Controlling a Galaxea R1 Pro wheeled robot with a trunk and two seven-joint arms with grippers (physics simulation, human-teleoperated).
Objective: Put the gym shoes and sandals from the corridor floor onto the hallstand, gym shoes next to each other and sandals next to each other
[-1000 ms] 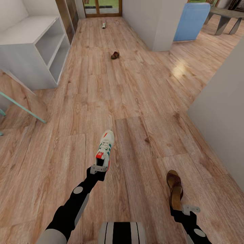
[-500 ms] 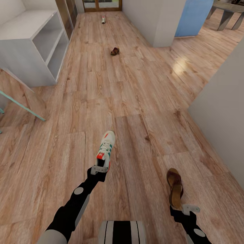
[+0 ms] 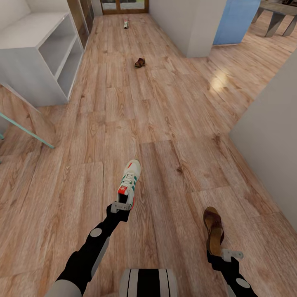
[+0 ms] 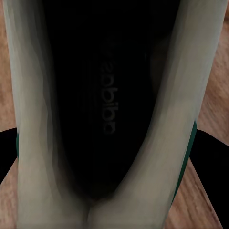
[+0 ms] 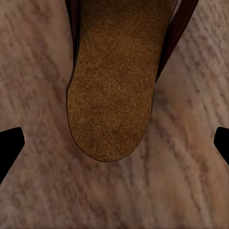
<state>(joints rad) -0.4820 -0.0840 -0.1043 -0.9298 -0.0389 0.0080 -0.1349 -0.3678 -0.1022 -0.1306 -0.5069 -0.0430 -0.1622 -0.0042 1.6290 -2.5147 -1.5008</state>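
Note:
One white gym shoe (image 3: pixel 129 181) with green stripes and a red-orange heel has its heel in my left gripper (image 3: pixel 121 206), which is shut on it. In the left wrist view the gym shoe's dark inside (image 4: pixel 107 95) lies between the black fingers (image 4: pixel 210 157). A brown sandal (image 3: pixel 213 229) lies toe away from my right gripper (image 3: pixel 225 252). The sandal's tan heel (image 5: pixel 114 86) sits between the wide-apart fingertips (image 5: pixel 9 148) without touching them, so this gripper is open. The other sandal (image 3: pixel 140 62) and the other gym shoe (image 3: pixel 126 23) lie far down the corridor floor (image 3: pixel 173 123). The white hallstand (image 3: pixel 24 62) stands at the far left.
A mint mirror frame (image 3: pixel 27 131) leans out from the left beside the hallstand. A grey wall (image 3: pixel 272 136) closes the right side, and a white wall corner (image 3: pixel 194 29) with a blue panel (image 3: pixel 235 20) stands further on. A door lies at the corridor's end.
The whole picture has slid slightly, so the camera moved. Both arms, the gym shoe and the near sandal keep their places relative to each other.

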